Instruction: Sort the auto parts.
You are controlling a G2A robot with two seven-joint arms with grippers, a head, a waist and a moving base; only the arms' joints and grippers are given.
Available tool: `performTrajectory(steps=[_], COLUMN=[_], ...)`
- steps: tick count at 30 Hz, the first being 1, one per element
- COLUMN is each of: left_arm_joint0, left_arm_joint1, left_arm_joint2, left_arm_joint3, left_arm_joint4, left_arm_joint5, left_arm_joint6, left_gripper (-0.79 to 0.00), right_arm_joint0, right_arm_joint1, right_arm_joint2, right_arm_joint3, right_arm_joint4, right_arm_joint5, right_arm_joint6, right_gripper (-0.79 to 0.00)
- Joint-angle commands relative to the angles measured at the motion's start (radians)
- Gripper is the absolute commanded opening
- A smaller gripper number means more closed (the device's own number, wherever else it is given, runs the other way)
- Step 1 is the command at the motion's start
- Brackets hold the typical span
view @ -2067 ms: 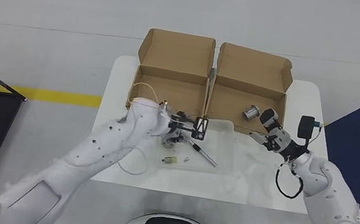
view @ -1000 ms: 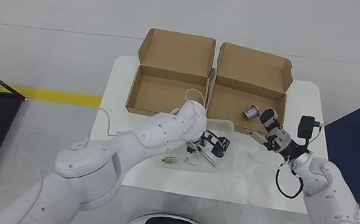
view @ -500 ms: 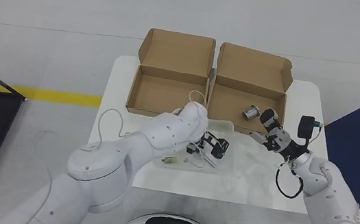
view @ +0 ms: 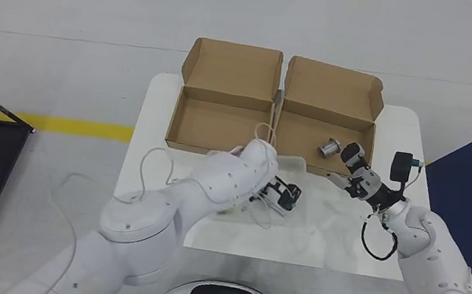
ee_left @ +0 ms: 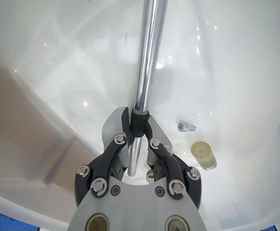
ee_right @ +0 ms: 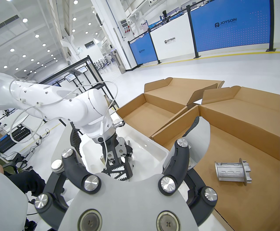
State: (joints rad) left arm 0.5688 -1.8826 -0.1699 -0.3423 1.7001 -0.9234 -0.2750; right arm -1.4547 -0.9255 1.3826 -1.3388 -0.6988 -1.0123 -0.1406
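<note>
Chrome rod [ee_left: 145, 65] is sitting in the white tray [ee_left: 54, 54] and the left gripper [ee_left: 136, 125] is pinching it tight at the black band, so this is looking like the grasp step; next it's needing a clean lift toward a cardboard box [ee_right: 251, 131]. Right gripper [ee_right: 135, 124] is hanging wide open by the right cardboard box

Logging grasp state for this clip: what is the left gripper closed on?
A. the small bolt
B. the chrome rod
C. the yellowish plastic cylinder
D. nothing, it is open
B: in the left wrist view the left gripper is clamped on the chrome rod at its black band, while the bolt and the yellowish cylinder lie free beside it in the white tray.
</note>
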Motion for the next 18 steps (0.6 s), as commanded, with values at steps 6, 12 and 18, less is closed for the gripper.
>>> performTrajectory(steps=[6,12,18], left_arm_joint0=[-0.019,-0.04,-0.039], left_arm_joint1=[-0.004,0.019,0.057], left_arm_joint2=[-0.004,-0.025,-0.049], left_arm_joint3=[0.002,-0.01,-0.055], left_arm_joint4=[0.02,0.015,0.014], left_arm_joint5=[0.03,0.069,0.122], left_arm_joint6=[0.08,0.15,0.145], left_gripper=[-0.785,-0.785,-0.785], right_arm_joint0=[0.0,0.0,0.0], right_arm_joint1=[0.0,0.0,0.0], right_arm_joint2=[0.0,0.0,0.0], right_arm_joint3=[0.0,0.0,0.0], right_arm_joint4=[0.0,0.0,0.0], right_arm_joint5=[0.0,0.0,0.0], right_arm_joint6=[0.0,0.0,0.0], right_gripper=[0.0,0.0,0.0])
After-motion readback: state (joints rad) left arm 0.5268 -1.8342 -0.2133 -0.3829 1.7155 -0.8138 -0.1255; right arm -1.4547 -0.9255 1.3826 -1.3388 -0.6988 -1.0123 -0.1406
